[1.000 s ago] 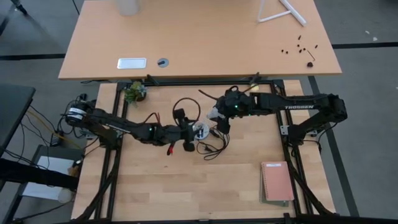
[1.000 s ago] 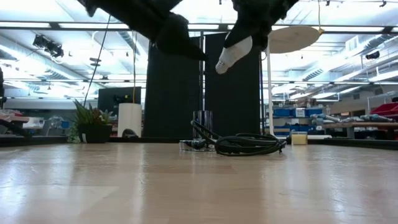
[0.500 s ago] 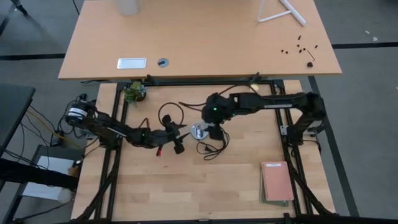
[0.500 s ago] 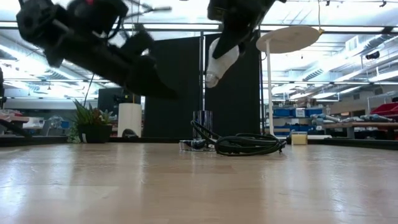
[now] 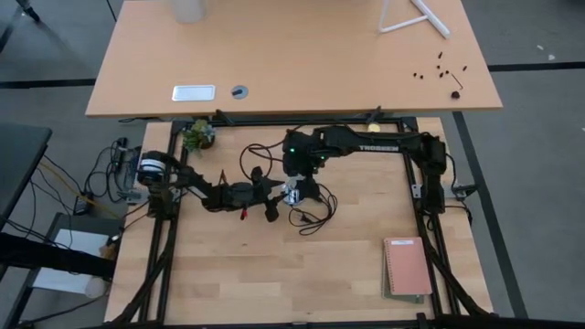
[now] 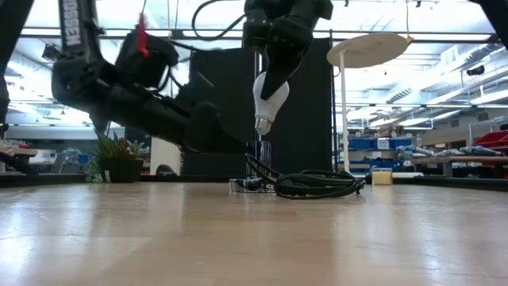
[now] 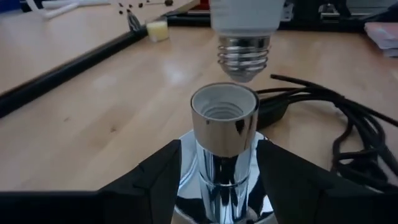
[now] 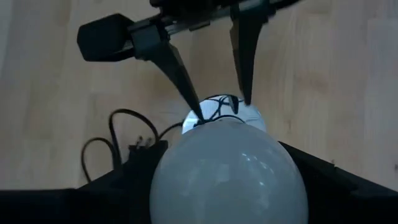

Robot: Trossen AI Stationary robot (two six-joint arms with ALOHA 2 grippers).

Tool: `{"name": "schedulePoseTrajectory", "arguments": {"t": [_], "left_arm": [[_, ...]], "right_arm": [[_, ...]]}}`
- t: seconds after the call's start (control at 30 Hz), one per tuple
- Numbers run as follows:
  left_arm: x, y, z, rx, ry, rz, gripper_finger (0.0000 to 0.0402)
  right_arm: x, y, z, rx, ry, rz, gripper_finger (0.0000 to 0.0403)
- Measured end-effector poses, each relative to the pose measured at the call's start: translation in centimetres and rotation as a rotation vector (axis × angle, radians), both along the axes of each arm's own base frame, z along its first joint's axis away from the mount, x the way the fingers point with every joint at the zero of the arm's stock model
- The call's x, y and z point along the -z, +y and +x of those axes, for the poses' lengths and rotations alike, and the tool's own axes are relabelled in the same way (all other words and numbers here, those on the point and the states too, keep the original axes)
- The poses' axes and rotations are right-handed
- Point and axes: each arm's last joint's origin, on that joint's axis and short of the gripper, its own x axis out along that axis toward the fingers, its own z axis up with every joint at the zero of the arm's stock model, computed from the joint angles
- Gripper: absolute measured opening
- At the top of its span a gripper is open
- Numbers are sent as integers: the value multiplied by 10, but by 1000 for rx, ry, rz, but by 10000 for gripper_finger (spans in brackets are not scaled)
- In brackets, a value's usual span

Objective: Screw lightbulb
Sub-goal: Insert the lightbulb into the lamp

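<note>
Right pincer [image 6: 268, 79] grips frosted pear-shaped lightbulb [image 6: 268, 99] — left pincer [image 7: 217, 171] open around chrome socket [image 7: 224, 134].

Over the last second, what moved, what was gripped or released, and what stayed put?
The right gripper carried the lightbulb left and turned it base-down, now poised just above the socket. The left gripper swung in low and now straddles the socket stem, fingers either side. Nothing was released: the bulb is still held. The black cord, the notebook and the plant stayed put.

Wood bench [image 5: 238, 274]; tan desk [image 5: 292, 55] behind; potted plant [image 6: 117, 157], black panels [image 6: 218, 103], bright ceiling lights [image 6: 444, 16].
</note>
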Motion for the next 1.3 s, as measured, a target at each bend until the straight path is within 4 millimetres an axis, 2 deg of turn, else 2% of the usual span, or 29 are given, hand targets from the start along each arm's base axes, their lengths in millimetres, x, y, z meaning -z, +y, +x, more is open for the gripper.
{"name": "schedulePoseTrajectory", "arguments": {"t": [0.37,0.67,0.93,1.3], "left_arm": [[9,9,27,-2,12,34,214],[11,11,30,17,23,49,214],[11,12,30,11,20,43,213],[8,12,36,10,6,19,163]], "right_arm": [[2,-7,2,-15,-8,-14,279],[22,-9,9,-28,43,-3,279],[22,-11,10,-41,27,-18,279],[32,-8,15,-44,64,-47,279]]}}
